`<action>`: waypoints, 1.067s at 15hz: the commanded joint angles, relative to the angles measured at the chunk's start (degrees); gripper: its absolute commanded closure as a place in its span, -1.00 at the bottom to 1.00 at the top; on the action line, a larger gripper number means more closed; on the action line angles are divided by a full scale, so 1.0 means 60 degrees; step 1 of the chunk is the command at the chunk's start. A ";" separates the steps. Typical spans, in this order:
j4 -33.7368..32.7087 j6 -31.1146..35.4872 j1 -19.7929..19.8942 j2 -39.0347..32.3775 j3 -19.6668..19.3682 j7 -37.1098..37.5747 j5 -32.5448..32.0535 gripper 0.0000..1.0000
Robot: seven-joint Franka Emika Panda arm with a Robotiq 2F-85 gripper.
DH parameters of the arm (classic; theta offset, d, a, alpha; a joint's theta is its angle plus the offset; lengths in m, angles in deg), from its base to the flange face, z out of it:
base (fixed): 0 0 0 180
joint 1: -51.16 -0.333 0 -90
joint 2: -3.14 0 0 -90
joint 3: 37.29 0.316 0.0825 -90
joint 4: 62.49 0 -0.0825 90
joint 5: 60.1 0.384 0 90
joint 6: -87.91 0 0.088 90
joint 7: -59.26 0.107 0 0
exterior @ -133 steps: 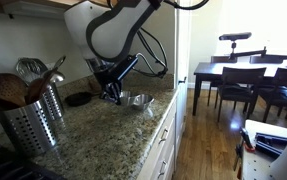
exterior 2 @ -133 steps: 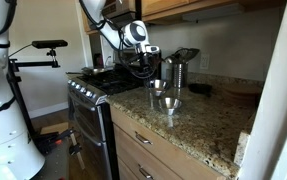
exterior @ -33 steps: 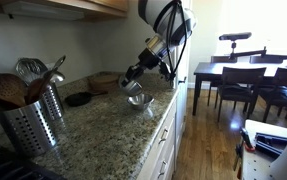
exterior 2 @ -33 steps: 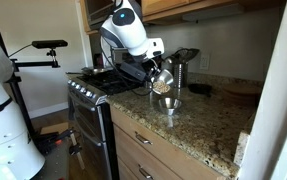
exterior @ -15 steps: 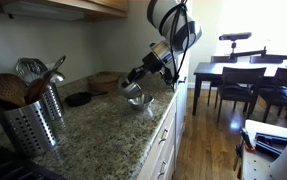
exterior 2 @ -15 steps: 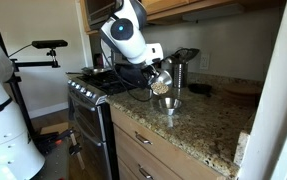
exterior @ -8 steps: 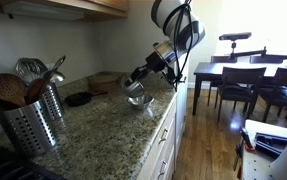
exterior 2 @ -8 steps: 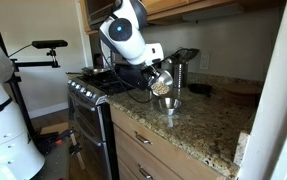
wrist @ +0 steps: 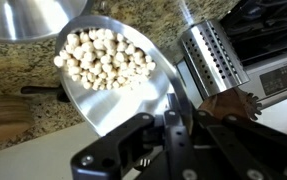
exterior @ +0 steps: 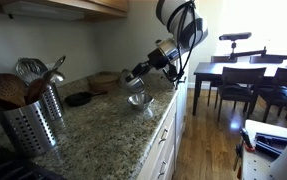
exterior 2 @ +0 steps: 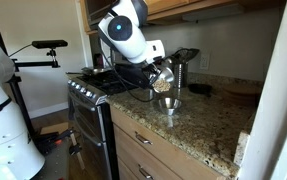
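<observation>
Your hand [wrist: 171, 112] is pressed together on the near edge of a small metal cup [wrist: 111, 92], pinching it between the fingers, with the jaws at their tightest. In the wrist view the cup is tipped, and a heap of small white round pellets [wrist: 103, 58] lies in its upper half, close to the lip. Just past that lip you see the rim of a metal bowl [wrist: 21, 18], which stands on the speckled granite countertop [wrist: 133, 12].

In both exterior views you are holding the cup [exterior 2: 163, 83] in the air, tilted, directly above the bowl [exterior 2: 169, 104], and the two are near each other but not touching. The hand [exterior: 140, 73] comes down to it at a slant from the arm above, with the cup [exterior: 133, 87] below the fingers and the bowl [exterior: 138, 101] under that.

A perforated steel utensil holder [wrist: 213, 55] stands just beside the cup, toward the stove [wrist: 275, 60]. In an exterior view the holder [exterior: 31, 122] is full of wooden spoons and metal tools.
</observation>
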 commanded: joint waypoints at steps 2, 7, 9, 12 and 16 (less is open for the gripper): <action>0.0505 -0.0884 0.0281 0.0586 -0.0136 -0.0845 0.0549 0.86; 0.0604 -0.1435 0.0412 0.0566 -0.0204 -0.1168 0.0659 0.86; 0.0634 -0.1616 0.0455 0.0555 -0.0220 -0.1245 0.0676 0.86; 0.0686 -0.1822 0.0501 0.0561 -0.0258 -0.1381 0.0713 0.86; 0.0752 -0.2109 0.0584 0.0557 -0.0328 -0.1545 0.0740 0.86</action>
